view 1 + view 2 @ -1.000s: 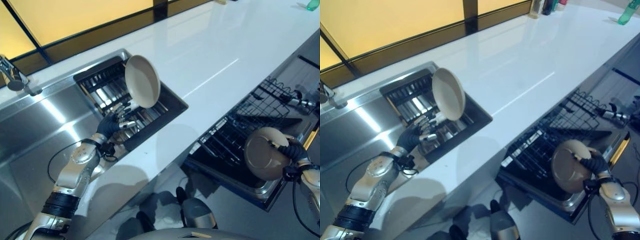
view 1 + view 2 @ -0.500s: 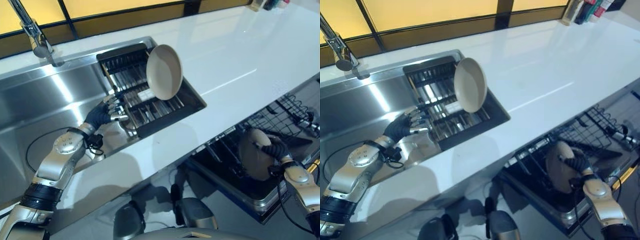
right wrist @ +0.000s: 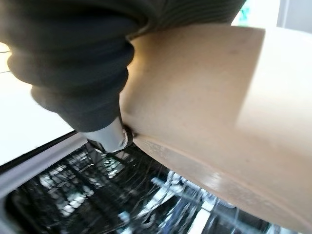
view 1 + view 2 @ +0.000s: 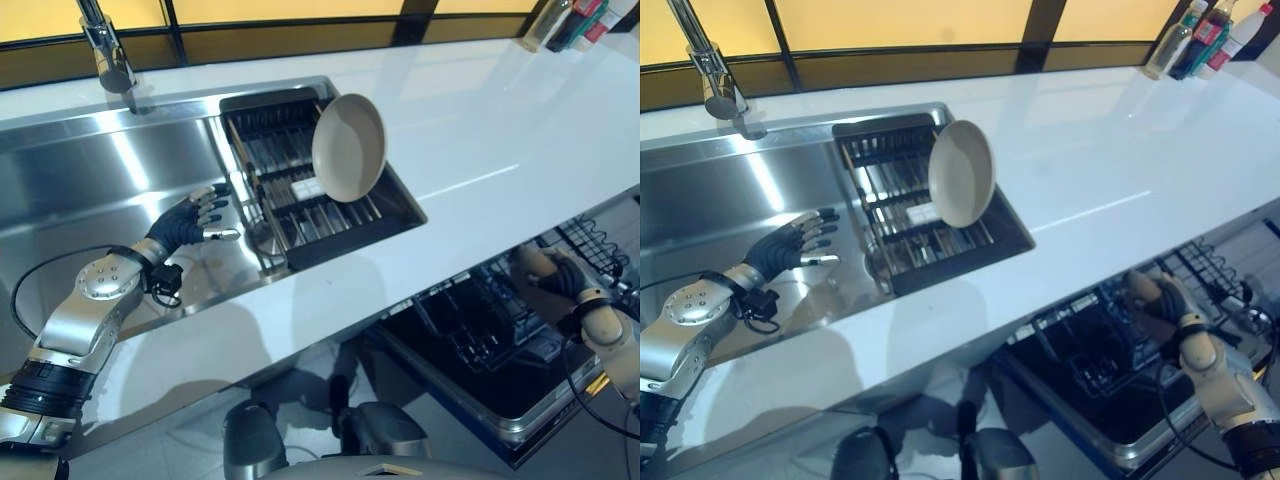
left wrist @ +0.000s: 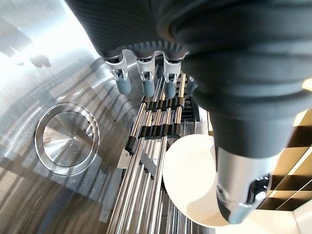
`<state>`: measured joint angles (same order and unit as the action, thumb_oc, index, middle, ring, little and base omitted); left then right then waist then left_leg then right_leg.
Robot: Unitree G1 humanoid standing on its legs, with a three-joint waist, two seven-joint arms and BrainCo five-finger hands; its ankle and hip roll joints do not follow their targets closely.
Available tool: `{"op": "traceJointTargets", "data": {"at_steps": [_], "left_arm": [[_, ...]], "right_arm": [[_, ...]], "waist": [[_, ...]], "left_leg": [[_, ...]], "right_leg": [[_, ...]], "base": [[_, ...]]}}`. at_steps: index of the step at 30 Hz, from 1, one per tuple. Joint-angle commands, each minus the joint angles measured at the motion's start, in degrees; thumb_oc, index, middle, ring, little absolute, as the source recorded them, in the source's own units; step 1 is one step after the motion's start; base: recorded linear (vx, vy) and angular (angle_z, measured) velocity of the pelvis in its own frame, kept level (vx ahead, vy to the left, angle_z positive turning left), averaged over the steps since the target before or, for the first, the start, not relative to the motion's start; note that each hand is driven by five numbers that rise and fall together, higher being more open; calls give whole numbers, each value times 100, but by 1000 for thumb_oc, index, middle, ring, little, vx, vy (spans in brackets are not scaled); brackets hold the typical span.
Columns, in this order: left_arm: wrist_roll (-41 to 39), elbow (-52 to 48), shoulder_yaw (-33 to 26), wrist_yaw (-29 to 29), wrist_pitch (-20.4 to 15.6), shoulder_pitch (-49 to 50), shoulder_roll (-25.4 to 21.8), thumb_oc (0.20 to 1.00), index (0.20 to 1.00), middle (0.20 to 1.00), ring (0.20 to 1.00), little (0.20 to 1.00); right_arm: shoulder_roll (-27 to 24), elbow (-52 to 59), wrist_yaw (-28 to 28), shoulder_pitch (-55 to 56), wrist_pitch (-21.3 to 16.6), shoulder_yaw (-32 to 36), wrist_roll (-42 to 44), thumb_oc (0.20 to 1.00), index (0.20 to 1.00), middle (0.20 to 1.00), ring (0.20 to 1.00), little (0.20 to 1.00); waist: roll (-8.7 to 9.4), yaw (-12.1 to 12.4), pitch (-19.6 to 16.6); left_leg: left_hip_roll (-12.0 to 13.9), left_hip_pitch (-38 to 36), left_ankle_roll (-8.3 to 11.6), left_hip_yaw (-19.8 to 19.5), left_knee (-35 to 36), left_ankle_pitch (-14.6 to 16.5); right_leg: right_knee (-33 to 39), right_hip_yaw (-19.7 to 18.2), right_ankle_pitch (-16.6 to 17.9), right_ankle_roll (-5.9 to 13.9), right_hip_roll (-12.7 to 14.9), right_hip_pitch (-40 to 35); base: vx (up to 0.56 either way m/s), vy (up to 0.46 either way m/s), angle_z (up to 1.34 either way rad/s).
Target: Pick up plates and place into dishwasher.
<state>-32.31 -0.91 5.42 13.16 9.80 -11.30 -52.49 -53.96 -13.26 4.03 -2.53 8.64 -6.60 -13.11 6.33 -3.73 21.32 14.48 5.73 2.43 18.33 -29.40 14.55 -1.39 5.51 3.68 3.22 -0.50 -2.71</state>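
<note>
A beige plate (image 4: 348, 148) stands on edge in the black drying rack (image 4: 300, 205) set in the sink. My left hand (image 4: 190, 220) hovers over the sink floor just left of that rack, fingers (image 5: 146, 85) straight and apart, holding nothing. At the lower right, my right hand (image 4: 565, 290) is shut on a second beige plate (image 3: 204, 112), with the thumb (image 3: 109, 136) pressed on its face. This plate (image 4: 1140, 290) hangs turned nearly edge-on over the pulled-out dishwasher rack (image 4: 470, 320).
A white counter (image 4: 480, 120) runs between the sink and the dishwasher. The steel sink basin (image 4: 60, 190) has a drain (image 5: 66, 141) and a tap (image 4: 105, 50) at the back. Bottles (image 4: 1210, 40) stand at the far right. The dishwasher door (image 4: 520, 400) lies open below.
The camera has swung round. My left hand has drawn back from the drying rack to the sink floor. The right hand has turned its plate from face-on to nearly edge-on over the dishwasher rack.
</note>
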Motion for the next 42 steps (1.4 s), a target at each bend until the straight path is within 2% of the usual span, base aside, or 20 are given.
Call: {"op": "traceJointTargets", "data": {"at_steps": [1,3,7,13,22,29,36,37,38,42], "left_arm": [[14,260,15,84,-162,773,139,1000,1000,1000,1000,1000],[38,328,70,105,-203,701,183,1000,1000,1000,1000,1000],[28,421,215,-13,-322,497,286,1000,1000,1000,1000,1000],[-160,625,571,-364,-585,-70,450,1000,1000,1000,1000,1000],[-366,725,848,-849,-974,-546,674,1000,1000,1000,1000,1000],[-489,747,1079,-1250,-1324,-680,863,1000,1000,1000,1000,1000],[-500,608,1172,-1483,-1513,-682,1088,1000,1000,1000,1000,1000],[-470,546,1180,-1526,-1517,-689,1140,1000,1000,1000,1000,1000],[-450,528,1174,-1525,-1528,-682,1160,1000,1000,1000,1000,1000],[-423,461,1142,-1534,-1585,-626,1234,1000,1000,1000,1000,1000]], "right_arm": [[-213,-163,-40,-531,44,-175,-191,200,200,200,200,200],[-129,-233,-187,-582,42,-276,-168,200,200,200,200,200],[170,-503,-78,-643,53,-509,0,200,200,200,200,200],[543,-1270,259,-1240,-10,-861,475,200,200,200,200,200],[399,-1808,629,-2125,-276,-982,1396,200,200,200,200,200],[203,-2605,794,-2756,-398,-1166,1757,200,200,200,200,200],[32,-2889,771,-2930,-304,-1207,1849,200,200,200,200,200],[0,-2899,830,-2947,-290,-1191,1900,561,561,561,561,561],[-15,-2911,863,-2944,-306,-1164,1934,1000,1000,1000,1000,1000],[-47,-2839,1051,-2847,-294,-991,2016,1000,1000,1000,1000,1000]], "waist": [[238,407,-109],[184,396,-77],[9,351,74],[-392,278,392],[-910,125,844],[-1246,42,847],[-1416,-37,847],[-1419,-50,847],[-1420,-54,847],[-1404,-97,847]], "left_leg": [[-100,-6,-525,85,-158,256],[-69,48,-486,81,-197,230],[-54,204,-438,51,-252,186],[-107,658,-339,-85,-344,66],[-200,1368,-167,-226,-449,-90],[-282,2014,-41,-263,-416,-271],[-312,2214,12,-218,-346,-461],[-318,2238,9,-210,-319,-479],[-319,2240,9,-207,-309,-491],[-313,2179,22,-164,-228,-569]], "right_leg": [[268,256,494,826,391,325],[255,268,469,823,418,344],[241,277,402,793,483,428],[184,345,267,730,656,743],[118,389,154,642,903,1392],[7,373,170,518,1111,2160],[-136,332,183,433,1201,2546],[-147,323,191,422,1217,2591],[-157,322,194,418,1222,2605],[-187,319,222,409,1231,2614]], "base": [[0,0,0],[0,0,0],[-81,36,2],[-151,92,4],[-115,86,-3],[-74,81,-2],[-40,82,0],[-48,59,-13],[-55,58,-6],[-50,59,0]]}}
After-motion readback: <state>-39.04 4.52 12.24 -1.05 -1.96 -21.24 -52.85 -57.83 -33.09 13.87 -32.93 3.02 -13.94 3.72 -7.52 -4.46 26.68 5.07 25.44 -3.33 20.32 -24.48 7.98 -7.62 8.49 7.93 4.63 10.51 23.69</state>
